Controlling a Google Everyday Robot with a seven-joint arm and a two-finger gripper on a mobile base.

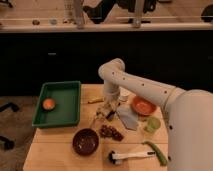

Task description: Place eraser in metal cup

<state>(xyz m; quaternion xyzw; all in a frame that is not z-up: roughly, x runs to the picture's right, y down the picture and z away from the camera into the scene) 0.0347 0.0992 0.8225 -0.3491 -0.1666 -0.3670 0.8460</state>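
My gripper [106, 112] hangs at the end of the white arm [131, 83], pointing down at the middle of the wooden table [55, 147], just left of a grey cloth-like object [128, 117]. A pale rounded object [123, 94] peeks out behind the wrist; it may be the metal cup, mostly hidden by the arm. I cannot pick out the eraser; something small and light sits at the gripper's tip, and I cannot tell what it is.
A green tray [67, 89] holding an orange fruit [48, 104] is at the left. A dark bowl [85, 141], a brown clump [111, 132], a white-handled brush [131, 156], a green vegetable [158, 153], a green cup [152, 124], an orange plate [143, 105] and a yellow item [95, 100] surround the gripper.
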